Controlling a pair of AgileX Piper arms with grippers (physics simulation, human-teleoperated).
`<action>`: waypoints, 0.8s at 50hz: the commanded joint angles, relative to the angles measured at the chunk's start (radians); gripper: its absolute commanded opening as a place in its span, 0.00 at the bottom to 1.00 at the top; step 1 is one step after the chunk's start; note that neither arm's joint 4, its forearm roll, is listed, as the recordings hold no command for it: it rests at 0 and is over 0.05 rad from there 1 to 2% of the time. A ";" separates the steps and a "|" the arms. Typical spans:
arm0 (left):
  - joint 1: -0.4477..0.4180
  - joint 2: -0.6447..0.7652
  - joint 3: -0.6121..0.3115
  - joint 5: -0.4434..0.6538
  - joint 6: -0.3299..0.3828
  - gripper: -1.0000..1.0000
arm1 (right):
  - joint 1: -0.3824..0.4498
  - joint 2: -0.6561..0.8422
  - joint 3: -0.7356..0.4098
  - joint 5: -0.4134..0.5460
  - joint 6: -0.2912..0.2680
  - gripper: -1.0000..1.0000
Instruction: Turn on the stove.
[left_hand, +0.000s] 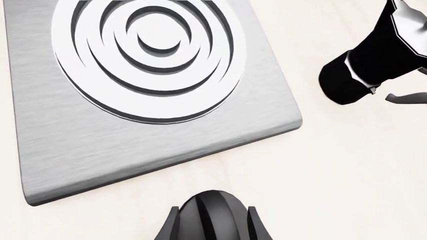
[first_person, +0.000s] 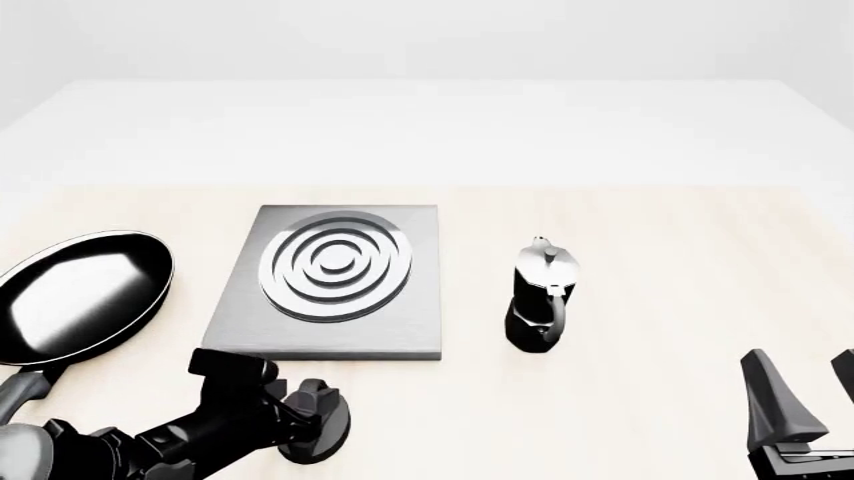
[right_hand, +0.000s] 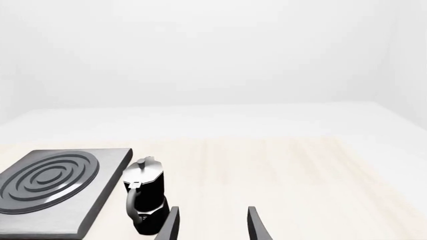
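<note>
Two fingers (left_hand: 175, 226) of the left gripper (left_hand: 212, 225) stand on either side of the black knob (left_hand: 212, 212), so in the left wrist view the knob's raised ridge runs straight between them, in line with the way the fingers point. The jaws stand wide open, with gaps between the fingers and the knob's ridge, so they do not pinch it but only bracket it. From the front camera the same gripper (first_person: 314, 420) comes in low from the left and sits down over the knob (first_person: 320, 435), which lies on the table just in front of the stove's near edge, close to but apart from the slab.

Outward from there, the stove (first_person: 334, 285) lies flat just beyond the knob, its ring burner (first_person: 334, 265) bare on top. The frying pan (first_person: 80, 295) rests to the slab's left, and the moka pot (first_person: 541, 300) stands upright to its right, neither touching it.

The right gripper (first_person: 801, 410) hangs well apart at the table's right side, its fingers spread and holding nothing; its own camera shows the gap between them empty, with the moka pot and slab off to one side.

So the left arm is plainly the nearer one, and the next move appears to be a twist of its wrist about the knob's upright axis, the ridge giving the fingers their purchase.
</note>
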 joint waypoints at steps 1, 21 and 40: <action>0.002 0.059 -0.003 -0.040 0.004 1.00 | 0.002 0.002 0.000 0.000 0.002 1.00; 0.103 -0.088 0.016 0.042 0.051 1.00 | 0.004 0.000 0.000 -0.001 0.001 1.00; 0.176 -0.124 0.028 0.054 0.066 1.00 | 0.004 -0.001 0.000 -0.001 -0.006 1.00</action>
